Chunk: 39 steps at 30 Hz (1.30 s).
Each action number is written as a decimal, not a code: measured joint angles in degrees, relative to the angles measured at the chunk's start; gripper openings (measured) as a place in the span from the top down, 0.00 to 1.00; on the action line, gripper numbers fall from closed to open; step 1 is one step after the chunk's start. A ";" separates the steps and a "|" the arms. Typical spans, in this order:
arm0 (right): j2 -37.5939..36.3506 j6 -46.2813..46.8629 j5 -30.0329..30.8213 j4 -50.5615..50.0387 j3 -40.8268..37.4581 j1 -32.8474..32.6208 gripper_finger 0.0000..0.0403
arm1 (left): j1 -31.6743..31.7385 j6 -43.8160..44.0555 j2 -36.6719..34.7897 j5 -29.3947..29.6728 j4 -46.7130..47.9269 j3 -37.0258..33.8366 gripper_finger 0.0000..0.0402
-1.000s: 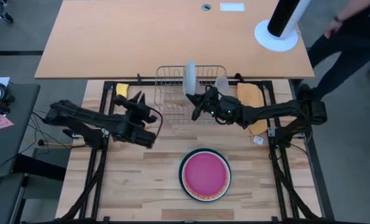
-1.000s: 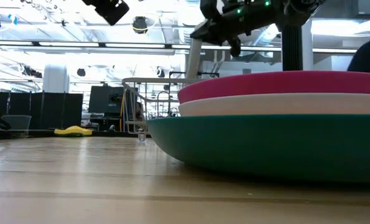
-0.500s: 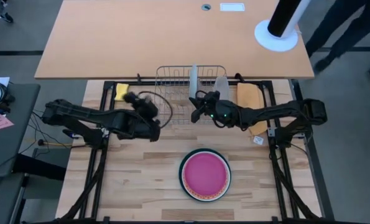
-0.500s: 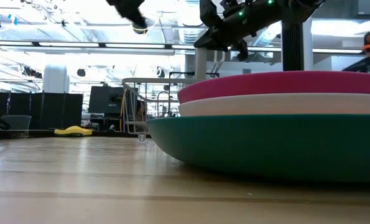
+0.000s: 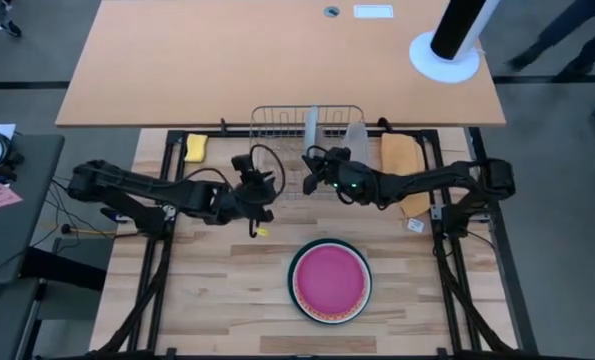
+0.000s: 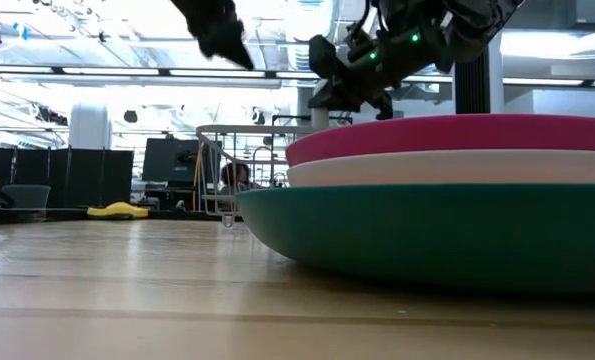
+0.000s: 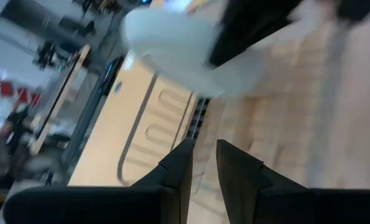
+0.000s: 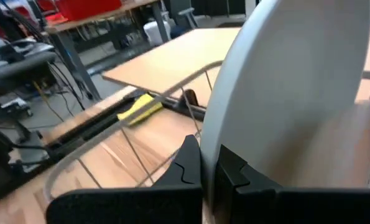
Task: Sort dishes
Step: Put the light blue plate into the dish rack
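Observation:
A pale grey plate [image 5: 311, 125] stands on edge in the wire rack [image 5: 277, 150] at the table's far side. My right gripper [image 5: 311, 178] is at its near rim, shut on it; the plate [image 8: 296, 93] fills much of the right wrist view. The other plates lie stacked near the front: magenta pink [image 5: 329, 277] on top, then white [image 6: 457, 168], with dark green [image 6: 427, 230] at the bottom. An orange-patterned rim [image 5: 327, 319] shows around the pink one. My left gripper [image 5: 261, 190] hovers by the rack's near left corner, fingers [image 7: 178, 163] slightly open and holding nothing. My right gripper pinches the pale grey plate's rim [image 8: 211, 140] on its near side between the two fingers [image 8: 191, 162]. The fingers come level from the table's near right side. The plate stands upright on edge in the rack.
A yellow sponge [image 5: 196, 146] lies left of the rack. An orange mat [image 5: 401, 165] lies to its right. A second pale, see-through thing [image 5: 355, 133] leans in the rack's right part. Bare wood lies left of the stack.
The pale grey plate leaned in the rack a second ago and now stands upright. My right gripper has dropped a little with it. My left gripper has swung toward the table's right, from the rack's left side to its near left corner, turning as it went.

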<state>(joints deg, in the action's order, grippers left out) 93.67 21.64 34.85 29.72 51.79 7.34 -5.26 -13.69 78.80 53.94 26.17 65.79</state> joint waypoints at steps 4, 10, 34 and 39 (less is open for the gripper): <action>1.47 1.00 0.00 0.89 0.15 0.32 0.98 | 5.37 0.28 -0.01 -6.10 -0.41 -2.08 0.83; 4.15 1.69 0.24 1.74 0.10 0.17 0.98 | 11.19 0.94 -0.01 -15.29 -1.86 -3.00 0.83; 4.25 1.99 -0.14 -3.92 0.10 0.61 0.76 | 11.79 -3.50 0.01 -17.86 -6.64 -3.07 0.83; 3.47 1.86 -0.13 -6.05 0.13 0.54 0.68 | 11.79 -3.36 0.01 -17.88 -6.31 -3.07 0.83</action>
<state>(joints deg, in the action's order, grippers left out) 97.14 23.51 34.72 23.67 51.92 7.88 6.52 -17.05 78.81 36.06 19.86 62.72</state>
